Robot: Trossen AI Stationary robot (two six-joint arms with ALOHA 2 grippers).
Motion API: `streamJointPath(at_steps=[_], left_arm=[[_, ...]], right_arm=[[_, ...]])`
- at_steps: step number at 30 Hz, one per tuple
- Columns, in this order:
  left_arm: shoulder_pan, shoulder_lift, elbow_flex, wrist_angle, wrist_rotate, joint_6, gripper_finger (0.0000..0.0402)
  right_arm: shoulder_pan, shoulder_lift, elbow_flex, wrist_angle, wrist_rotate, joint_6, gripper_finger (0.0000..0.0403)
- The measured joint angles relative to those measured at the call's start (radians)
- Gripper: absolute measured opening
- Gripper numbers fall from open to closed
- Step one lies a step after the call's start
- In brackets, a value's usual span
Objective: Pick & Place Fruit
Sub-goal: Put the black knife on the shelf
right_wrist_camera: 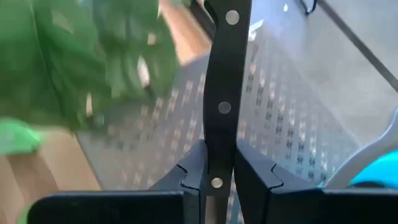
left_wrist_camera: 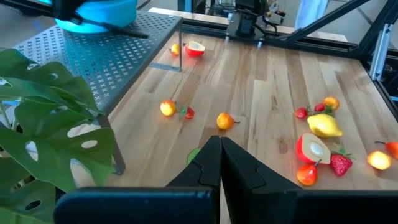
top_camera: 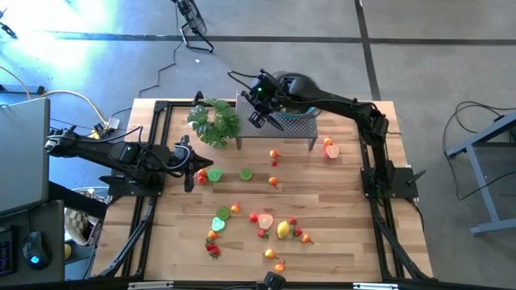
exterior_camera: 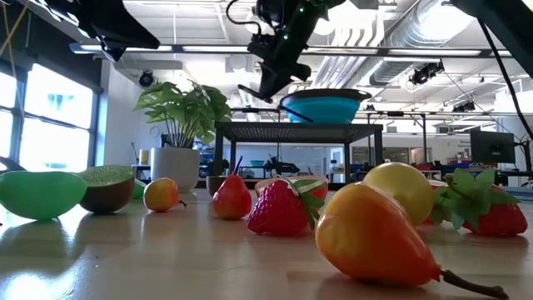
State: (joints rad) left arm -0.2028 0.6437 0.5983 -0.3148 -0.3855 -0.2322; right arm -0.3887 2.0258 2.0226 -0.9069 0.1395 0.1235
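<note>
Black knife handle (right_wrist_camera: pixel 222 93) clamped in right claw (right_wrist_camera: pixel 219 171) | left claw (left_wrist_camera: pixel 219 163) closed, empty

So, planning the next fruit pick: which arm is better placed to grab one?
Left. The left gripper is shut and empty beside the fruit, while the right gripper holds a knife above the rack.

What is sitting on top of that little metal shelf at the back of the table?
A blue bowl stands on the perforated metal shelf. The right gripper holds a black-handled knife above the shelf. The arm hides the bowl from above, so its contents cannot be seen.
</note>
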Motion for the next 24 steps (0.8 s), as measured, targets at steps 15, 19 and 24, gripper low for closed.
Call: streamJointPath(at_steps=[15, 19, 24], left_arm=[[0.0, 0.0, 0.0, 0.006, -0.002, -0.009, 0.0], [0.0, 0.0, 0.0, 0.006, -0.002, -0.009, 0.0], [0.0, 0.0, 0.0, 0.006, -0.001, -0.009, 0.0]], right_arm=[[0.04, 0.008, -0.001, -0.021, 0.062, -0.147, 0.0047], [0.058, 0.02, 0.0, -0.019, 0.072, -0.173, 0.0047], [0.057, 0.041, -0.001, -0.04, 0.07, -0.178, 0.0047]])
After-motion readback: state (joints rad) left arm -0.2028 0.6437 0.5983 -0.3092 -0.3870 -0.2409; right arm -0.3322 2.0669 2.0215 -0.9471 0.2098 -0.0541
